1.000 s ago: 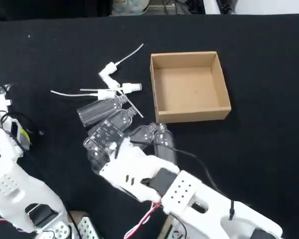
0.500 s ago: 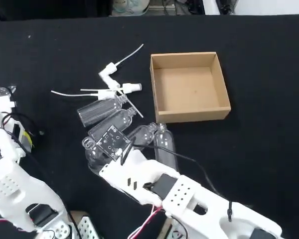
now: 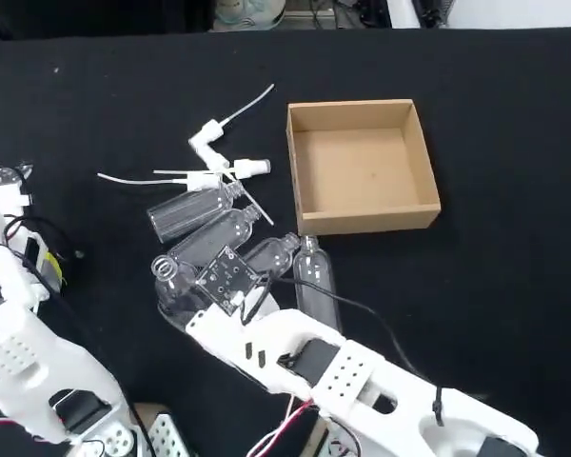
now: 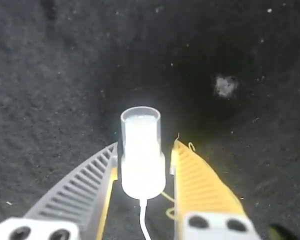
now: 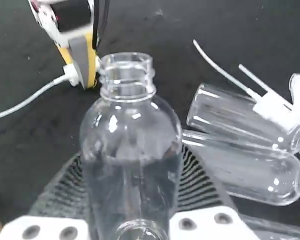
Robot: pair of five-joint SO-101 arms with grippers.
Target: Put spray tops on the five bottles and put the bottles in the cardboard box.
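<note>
The right gripper (image 5: 132,156) has its fingers closed around a clear bottle (image 5: 130,150), open neck pointing away from the wrist. It is held just beside the other bottles (image 3: 186,211), which lie on the black tabletop (image 3: 495,286) near the cardboard box (image 3: 371,224). The left gripper (image 4: 145,147) pinches a white spray top (image 4: 141,145) between its fingers, over the tabletop.

High view fixed overhead, looking down the desk (image 3: 514,286) from the arms' edge, left wrist view close behind the left hand (image 4: 144,150), facing the desk, right wrist view close behind the right hand (image 5: 132,155), sharing the lying bottles (image 5: 240,127) with the high view
</note>
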